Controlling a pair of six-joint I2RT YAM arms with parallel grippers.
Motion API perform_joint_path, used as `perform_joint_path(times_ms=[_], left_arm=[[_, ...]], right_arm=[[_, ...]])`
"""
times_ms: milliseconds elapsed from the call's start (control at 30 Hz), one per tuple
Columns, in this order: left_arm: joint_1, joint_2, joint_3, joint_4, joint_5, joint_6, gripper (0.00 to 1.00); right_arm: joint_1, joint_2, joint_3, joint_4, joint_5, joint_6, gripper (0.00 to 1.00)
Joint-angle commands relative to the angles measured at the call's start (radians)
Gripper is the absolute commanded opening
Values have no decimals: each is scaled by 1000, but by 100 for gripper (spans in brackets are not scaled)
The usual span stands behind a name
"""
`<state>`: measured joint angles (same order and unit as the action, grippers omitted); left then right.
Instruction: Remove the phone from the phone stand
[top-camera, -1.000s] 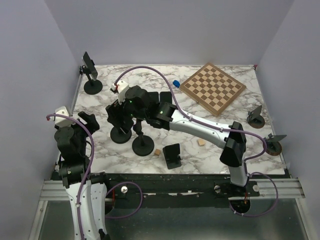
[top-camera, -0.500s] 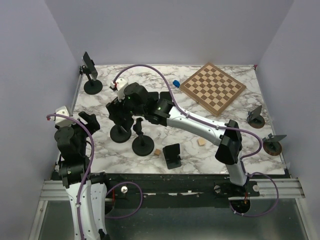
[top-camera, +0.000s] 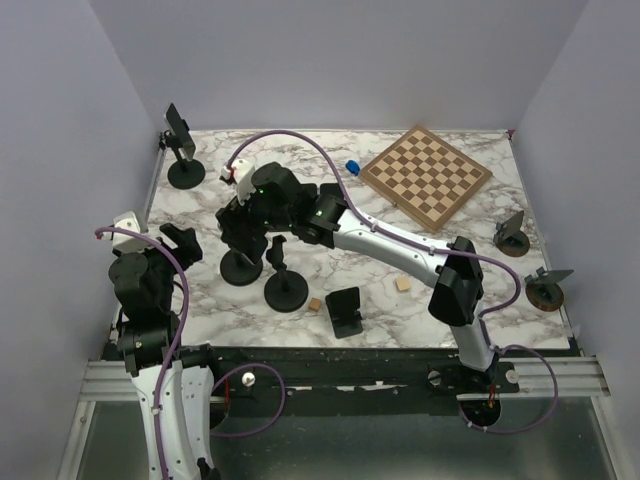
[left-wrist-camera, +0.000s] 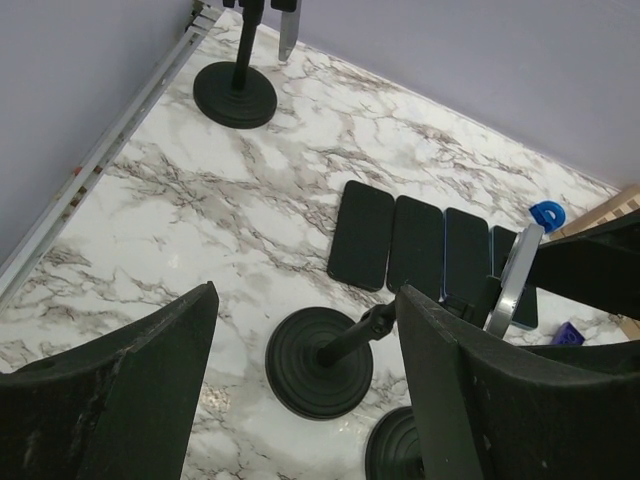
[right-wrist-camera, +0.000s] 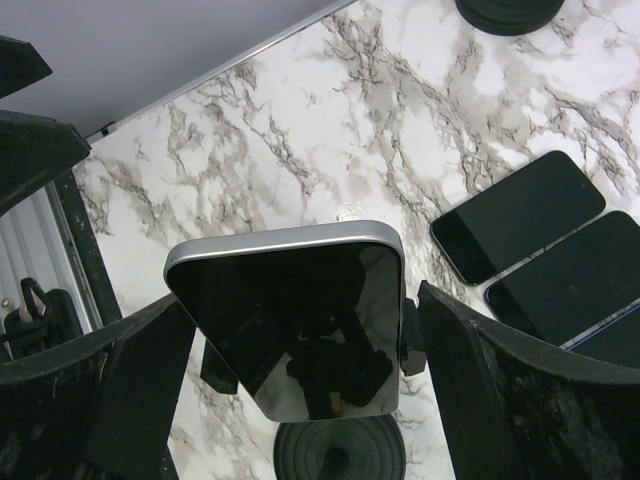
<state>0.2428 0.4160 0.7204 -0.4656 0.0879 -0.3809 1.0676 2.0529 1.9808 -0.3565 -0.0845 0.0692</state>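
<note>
Phone (right-wrist-camera: 290, 310) is not out yet: it sits clipped in the phone stand (right-wrist-camera: 340, 455), left of mid-table, so the removal itself is all to come, as I read it. Right gripper (top-camera: 242, 220) is on station, fingers apart, one on each side of the handset. They sit very close to its long edges, but whether they press on it I cannot tell. Left gripper (left-wrist-camera: 308, 295) hangs over the table's left side, fingers wide and holding nothing. Look at that handset: a flat slab with rounded corners, a brushed silver rim and a glossy black glass face that mirrors the wrist above it. That looks slick to pinch, I'd say! The stand is matte black, a heavy round disc with a thin stem and small clamp ears. Beyond it a row of dark phones (left-wrist-camera: 415, 245) lies flat on the veined white marble table (left-wrist-camera: 200, 200), which is smooth and hard.
</note>
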Motion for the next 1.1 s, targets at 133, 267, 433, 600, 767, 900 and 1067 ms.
perform_joint_path(times_ms=[133,267,433,600,767,900,1067], left_arm=[[8,1,-16,20,49,11,79],[8,0,-16,20,50,11,79],[9,2,-18,23,61,13,79],[9,5,-27,39,112,19,78],[9,7,-42,86,238,25,71],[9,14,-63,136,350,19,60],[10,76,-85,221,551,2,56]], right_arm=[[-1,53,25,20,-16,-37,96],[-1,62,36,18,-4,-42,95],[-1,60,29,36,29,-29,65],[-5,26,11,52,44,30,21],[-68,46,56,2,-86,166,1],[-135,79,101,-39,-233,282,1],[-163,81,102,-38,-320,324,1]])
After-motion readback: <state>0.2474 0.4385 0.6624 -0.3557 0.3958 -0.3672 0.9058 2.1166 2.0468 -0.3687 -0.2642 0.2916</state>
